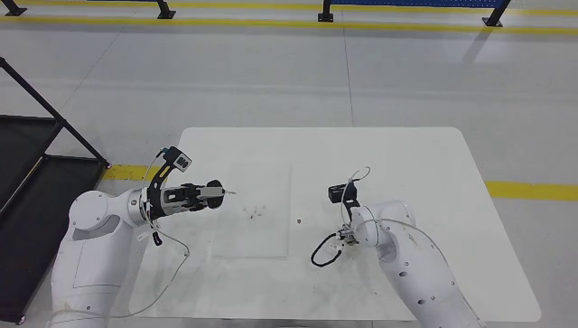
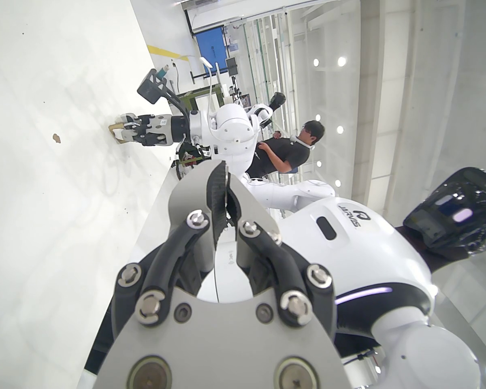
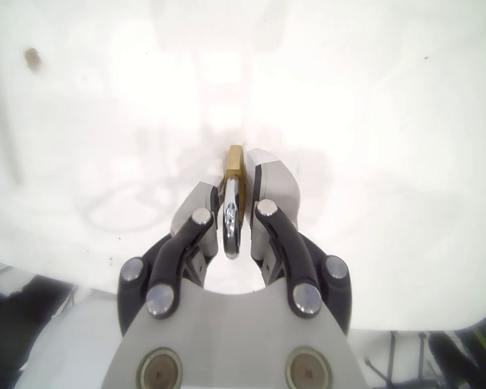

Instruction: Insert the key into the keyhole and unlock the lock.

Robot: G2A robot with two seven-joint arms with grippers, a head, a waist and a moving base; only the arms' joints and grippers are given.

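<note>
padlock (image 3: 235, 161): brass body pinched between the closed-in fingers of right gripper (image 3: 237, 176), shackle (image 3: 231, 228) toward wrist; left wrist view puts it low at table (image 2: 44, 62) | key (image 2: 226, 174): thin edge clamped in left gripper (image 2: 222, 182), fingers pressed together | top view: grippers well apart

Brass-gold lock (image 3: 235, 161), shiny silver shackle (image 3: 231, 220), on the white table (image 3: 348, 82); brown speck (image 3: 32, 58) near the lock; silver key (image 2: 226, 172).
</note>
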